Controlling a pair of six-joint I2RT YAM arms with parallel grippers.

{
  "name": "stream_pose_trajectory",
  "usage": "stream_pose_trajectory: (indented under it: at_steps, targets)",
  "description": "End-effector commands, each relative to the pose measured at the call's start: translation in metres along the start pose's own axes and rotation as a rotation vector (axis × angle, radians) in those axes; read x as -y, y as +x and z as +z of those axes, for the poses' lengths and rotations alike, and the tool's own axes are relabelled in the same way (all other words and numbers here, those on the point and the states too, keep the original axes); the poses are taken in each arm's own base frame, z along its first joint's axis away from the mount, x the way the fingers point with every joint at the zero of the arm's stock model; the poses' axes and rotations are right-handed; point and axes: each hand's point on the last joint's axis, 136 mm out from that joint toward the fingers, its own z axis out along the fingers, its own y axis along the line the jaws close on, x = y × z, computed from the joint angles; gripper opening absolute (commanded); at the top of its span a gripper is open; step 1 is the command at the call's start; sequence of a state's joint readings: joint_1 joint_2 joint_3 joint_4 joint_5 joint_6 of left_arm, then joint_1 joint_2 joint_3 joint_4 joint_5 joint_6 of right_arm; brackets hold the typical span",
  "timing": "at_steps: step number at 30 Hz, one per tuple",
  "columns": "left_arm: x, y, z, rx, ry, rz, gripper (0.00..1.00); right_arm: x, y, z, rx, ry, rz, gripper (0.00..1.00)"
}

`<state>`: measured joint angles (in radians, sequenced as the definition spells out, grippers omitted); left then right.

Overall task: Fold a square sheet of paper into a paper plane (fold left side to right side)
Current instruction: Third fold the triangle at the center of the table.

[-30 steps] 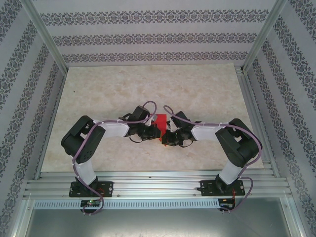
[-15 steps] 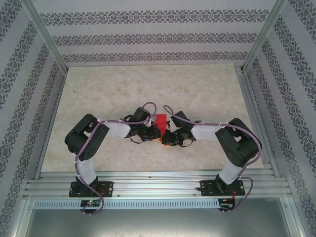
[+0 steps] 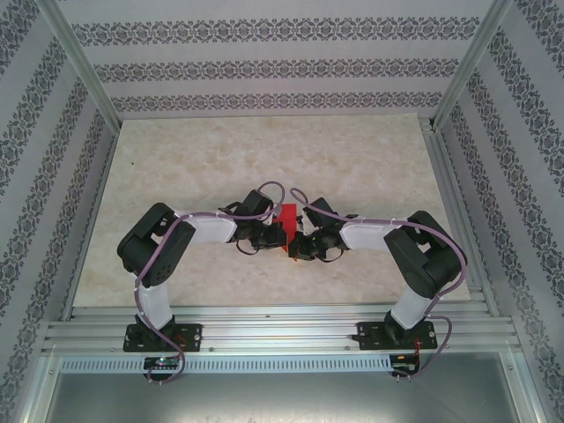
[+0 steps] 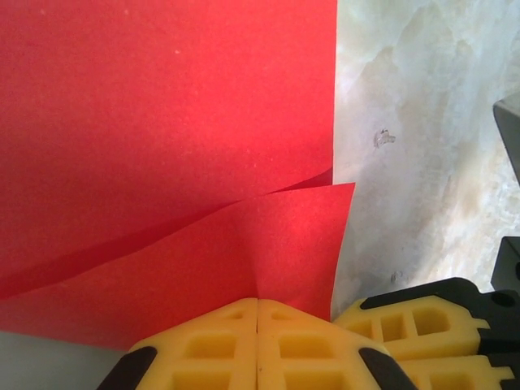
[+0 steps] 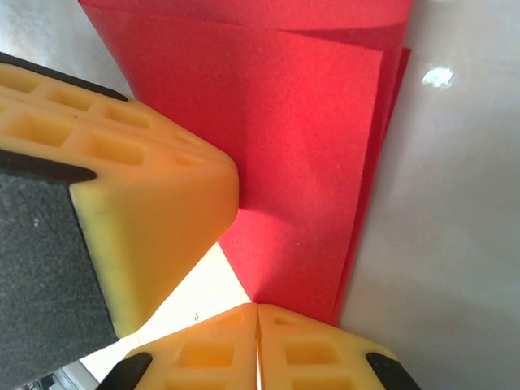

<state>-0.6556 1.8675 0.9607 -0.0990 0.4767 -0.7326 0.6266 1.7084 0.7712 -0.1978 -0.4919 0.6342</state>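
2 grippers clamped shut on paper plane, mid table betw arms: left gripper, right gripper. Risk: uneven pull could tear it or skew crease, layers slip apart.

Pale marbled table, the folded red paper plane on it, just nearward of the middle.
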Motion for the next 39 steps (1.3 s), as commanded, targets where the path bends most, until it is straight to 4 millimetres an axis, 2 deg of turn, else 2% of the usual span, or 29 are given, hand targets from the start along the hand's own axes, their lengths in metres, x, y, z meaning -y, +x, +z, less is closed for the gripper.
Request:
stream_pose_trajectory:
  at_steps: [1,16,21,24,29,33,36,39]
  targets:
    - [-0.049,-0.017,-0.006,0.053,-0.157,-0.016,0.09,0.063,0.047,0.007,-0.136,0.242,0.094,0.09]
    - [-0.092,-0.072,-0.027,0.120,-0.183,-0.058,0.11,0.065,0.052,0.006,-0.138,0.243,0.103,0.09]
    - [-0.113,-0.079,-0.041,0.130,-0.239,-0.076,0.11,0.063,0.050,0.006,-0.134,0.237,0.101,0.09]
    - [-0.118,-0.086,-0.047,0.137,-0.225,-0.087,0.11,0.060,0.048,0.006,-0.131,0.225,0.097,0.09]
    - [-0.103,-0.102,-0.068,0.177,-0.165,-0.067,0.18,0.036,0.028,0.002,-0.070,0.146,0.055,0.13]
    - [-0.089,-0.108,-0.097,0.239,-0.109,-0.067,0.28,0.002,0.000,-0.022,0.016,0.093,-0.015,0.17]
    - [-0.078,-0.102,-0.115,0.274,-0.060,-0.072,0.36,-0.022,-0.020,-0.045,0.086,0.046,-0.066,0.21]
    - [-0.066,-0.091,-0.121,0.278,0.013,-0.086,0.40,-0.036,-0.036,-0.059,0.128,0.008,-0.087,0.22]
